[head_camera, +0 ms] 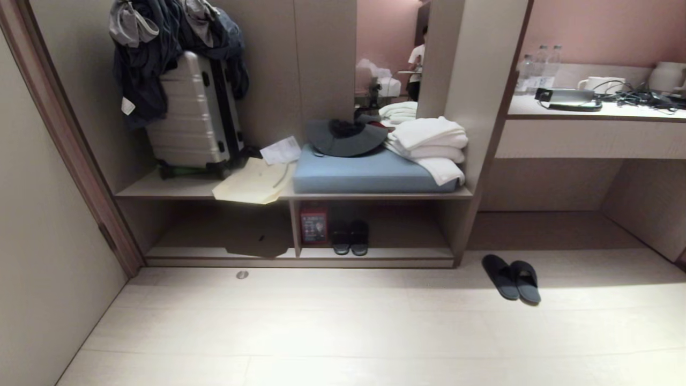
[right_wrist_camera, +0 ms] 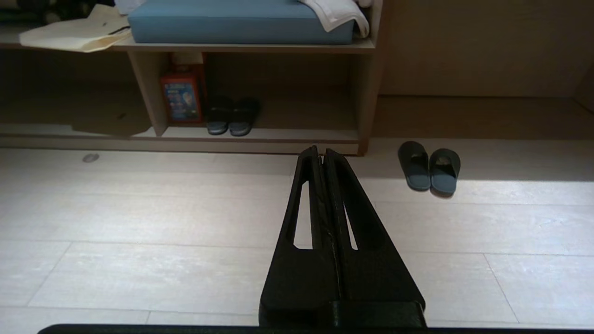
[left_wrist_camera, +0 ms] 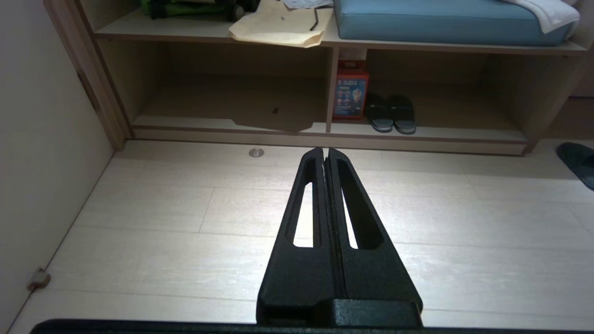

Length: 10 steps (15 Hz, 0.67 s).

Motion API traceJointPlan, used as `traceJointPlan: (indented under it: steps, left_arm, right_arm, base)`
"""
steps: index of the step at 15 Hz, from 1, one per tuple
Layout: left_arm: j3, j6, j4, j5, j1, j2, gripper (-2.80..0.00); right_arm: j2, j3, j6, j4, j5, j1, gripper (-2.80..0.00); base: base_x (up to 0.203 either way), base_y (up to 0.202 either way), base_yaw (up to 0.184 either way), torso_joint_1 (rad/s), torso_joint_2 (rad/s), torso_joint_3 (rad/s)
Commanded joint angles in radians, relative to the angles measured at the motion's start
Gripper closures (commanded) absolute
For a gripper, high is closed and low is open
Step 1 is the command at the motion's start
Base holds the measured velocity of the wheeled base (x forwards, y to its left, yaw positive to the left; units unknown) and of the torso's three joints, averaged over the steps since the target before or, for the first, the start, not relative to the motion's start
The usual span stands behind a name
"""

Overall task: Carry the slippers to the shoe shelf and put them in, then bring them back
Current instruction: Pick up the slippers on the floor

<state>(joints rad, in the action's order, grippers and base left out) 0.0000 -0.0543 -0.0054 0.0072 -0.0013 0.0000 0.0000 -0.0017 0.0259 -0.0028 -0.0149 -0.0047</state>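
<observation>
Head view shows neither arm; each gripper appears only in its own wrist camera. The left gripper (left_wrist_camera: pixel 325 153) hangs over bare pale floor planks (left_wrist_camera: pixel 185 241) with its black slotted fingers pressed together, empty. The right gripper (right_wrist_camera: pixel 321 152) is likewise closed on nothing above the floor.

The pair of matte black open-back slide slippers (head_camera: pixel 511 277) lies side by side on the floor, just outside the right end of the low beige wood-laminate shoe shelf (head_camera: pixel 375 252), in front of the desk recess. The right wrist view shows both of them; the left wrist view catches only one toe at its edge.

Inside the shelf's right compartment stands a second dark pair of slippers (head_camera: pixel 350 237), beside a small red printed box (head_camera: pixel 314 225) set against the upright divider. The box's print is too small to read.

Only the head view shows the silver hard-shell suitcase (head_camera: pixel 187 118) and water bottles (head_camera: pixel 541 67) on the desk.
</observation>
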Motion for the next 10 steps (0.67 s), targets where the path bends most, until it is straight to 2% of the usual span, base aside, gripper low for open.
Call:
traceJointPlan:
  steps: [1,10]
  left_arm:
    - [0.0,-0.001,-0.001,0.0,0.0,0.0,0.0]
    - [0.0,-0.001,-0.001,0.0,0.0,0.0,0.0]
  right_arm:
    - [-0.002,0.0,0.0,0.0,0.0,0.0,0.0]
    - [-0.002,0.0,0.0,0.0,0.0,0.0,0.0]
  base:
    - [0.198,0.0,0.0,0.001,0.0,0.005]
    - [0.195,0.0,-0.001,0.003,0.0,0.002]
